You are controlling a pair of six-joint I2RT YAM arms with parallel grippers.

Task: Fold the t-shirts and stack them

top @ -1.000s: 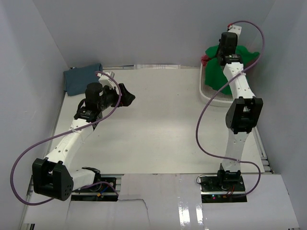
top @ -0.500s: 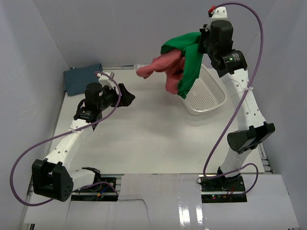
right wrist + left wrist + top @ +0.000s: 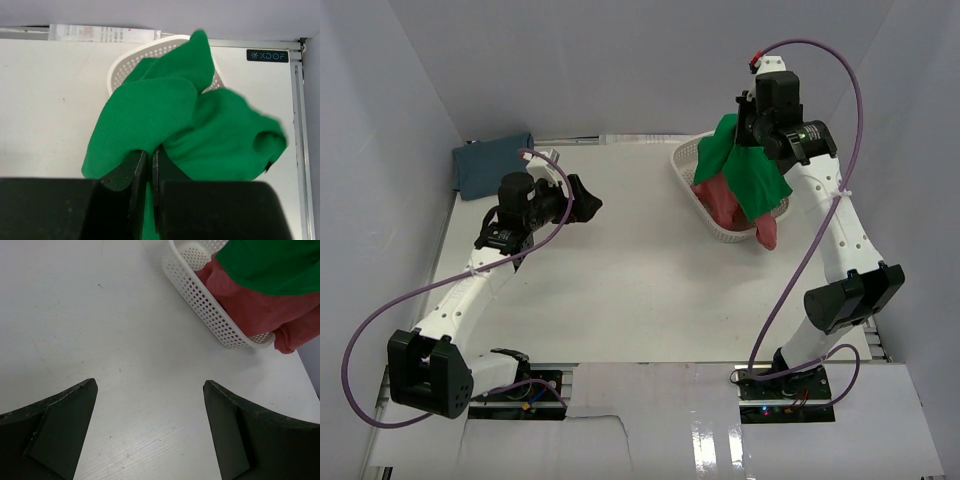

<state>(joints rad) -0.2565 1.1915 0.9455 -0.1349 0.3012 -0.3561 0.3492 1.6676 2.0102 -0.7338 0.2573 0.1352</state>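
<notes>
The right gripper [image 3: 150, 155] is clamped on the green t-shirt [image 3: 165, 130]: in the right wrist view its two fingers stand almost together, with a fold of green cloth pinched between them. The shirt hangs straight down from this grip as a crumpled bunch, so its long axis is close to vertical and no sleeve or hem can be told apart. Below it stands the white basket [image 3: 686, 160], at the far right part of the table [image 3: 620, 280].

The pinkish red t-shirt [image 3: 260, 310] lies under the green one, mostly inside the basket, and one lump of it spills over the near rim. I cannot tell if the red cloth is also caught in the grip or only tangled with the green.

The left gripper [image 3: 582, 197] has its fingers wide apart and holds nothing. It points across the table toward the basket but is well apart from both shirts. The blue t-shirt [image 3: 492, 165] lies in the far left corner, just behind the left arm.

In my judgement the coming move depends on this: the green shirt is directly under the right gripper, and the white surface where it could be spread lies to the left of the basket, between the two arms. The right arm is much nearer, so it should carry the shirt leftward, and the red one may be dragged along
</notes>
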